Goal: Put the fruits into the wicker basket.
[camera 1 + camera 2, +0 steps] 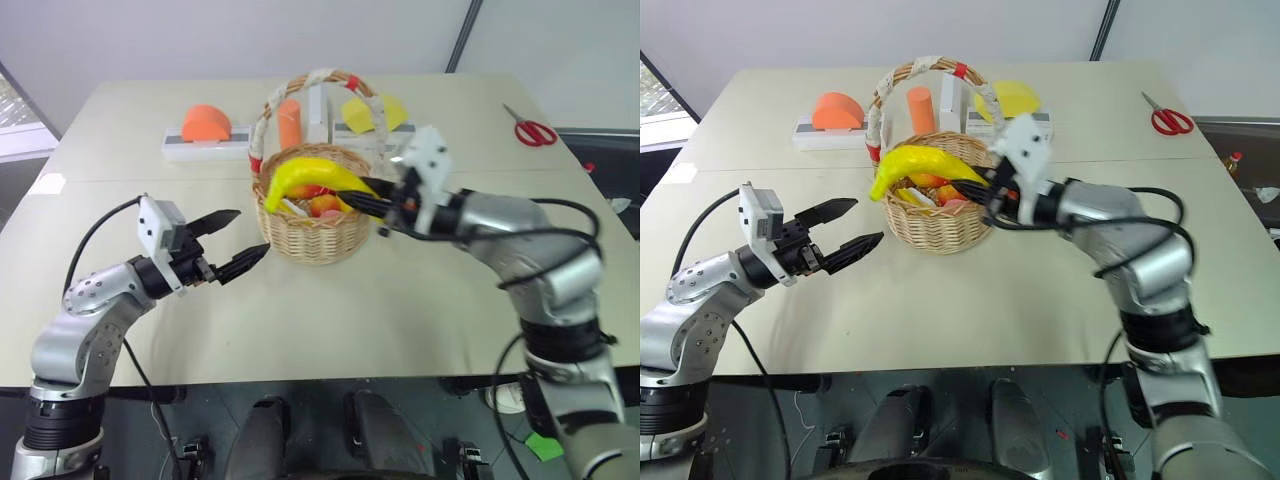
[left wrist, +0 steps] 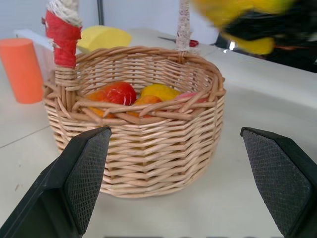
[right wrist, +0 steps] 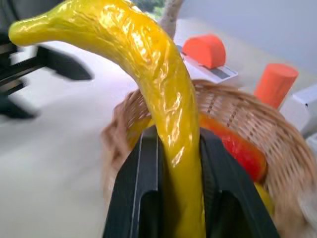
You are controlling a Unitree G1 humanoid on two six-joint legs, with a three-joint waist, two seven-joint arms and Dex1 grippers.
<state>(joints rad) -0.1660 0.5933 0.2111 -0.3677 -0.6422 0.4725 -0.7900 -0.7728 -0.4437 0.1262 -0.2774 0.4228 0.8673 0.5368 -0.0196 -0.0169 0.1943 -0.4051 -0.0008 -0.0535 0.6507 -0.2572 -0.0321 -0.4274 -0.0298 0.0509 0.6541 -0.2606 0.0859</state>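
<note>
the right gripper (image 1: 372, 197), clenched on a yellow banana (image 1: 310, 178), holds it over the wicker basket (image 1: 312, 232) from three o'clock, mango (image 2: 119, 92) already inside, left gripper (image 1: 232, 240) released at nine o'clock; next it likely needs lowering and letting go.

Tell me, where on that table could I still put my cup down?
Bare tabletop lies in front of the wicker basket, and between the foam shapes and the scissors. Crowded around the basket: the right gripper holds the banana there.
</note>
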